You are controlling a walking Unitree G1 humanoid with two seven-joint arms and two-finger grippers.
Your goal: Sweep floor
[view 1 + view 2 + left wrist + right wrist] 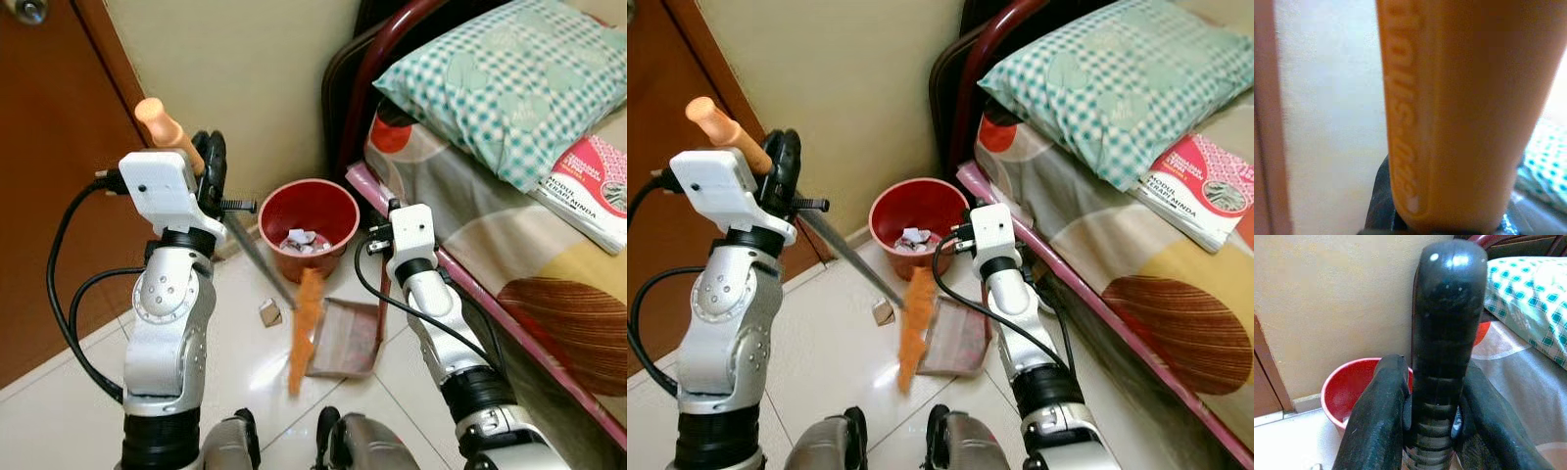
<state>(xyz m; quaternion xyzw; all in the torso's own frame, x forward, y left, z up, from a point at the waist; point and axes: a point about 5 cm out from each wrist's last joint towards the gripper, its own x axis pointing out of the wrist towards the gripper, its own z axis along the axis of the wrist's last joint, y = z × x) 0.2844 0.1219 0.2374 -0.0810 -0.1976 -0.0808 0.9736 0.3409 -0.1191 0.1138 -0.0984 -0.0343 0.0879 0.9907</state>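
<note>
Start low, on the floor [235, 372] on the robot's side of the red bin [279, 201]: note the dustpan [343, 338] lying flat just short of the bin, with the orange bristles of the broom [306, 323] hanging at its open edge. Note also the small scrap [268, 312] of litter to the left of the bristles, apart from them and outside the pan, about as far short of the bin as the pan's far edge. Judge this scrap to be the thing to catch. Swing the bristles round behind the scrap, on the side away from the pan, then draw them across in one short, low stroke towards the pan's lip. Press the lip hard to the tile to stop the scrap sliding under. Rely on the right pincer [1432, 382], clenched round the dustpan's black handle just beside the bin's right rim, to hold the pan steady. Rely on the left pincer [211, 157], clenched on the broom's orange grip up and to the left of the bin, to steer from the wrist, not the whole arm. Mind the slanting metal shaft passing close before the bin's left rim; avoid knocking the bin and spilling the paper bits already inside. Beyond the bin, allow for little room: wall [245, 78] directly behind, bed [509, 255] close on the right.
</note>
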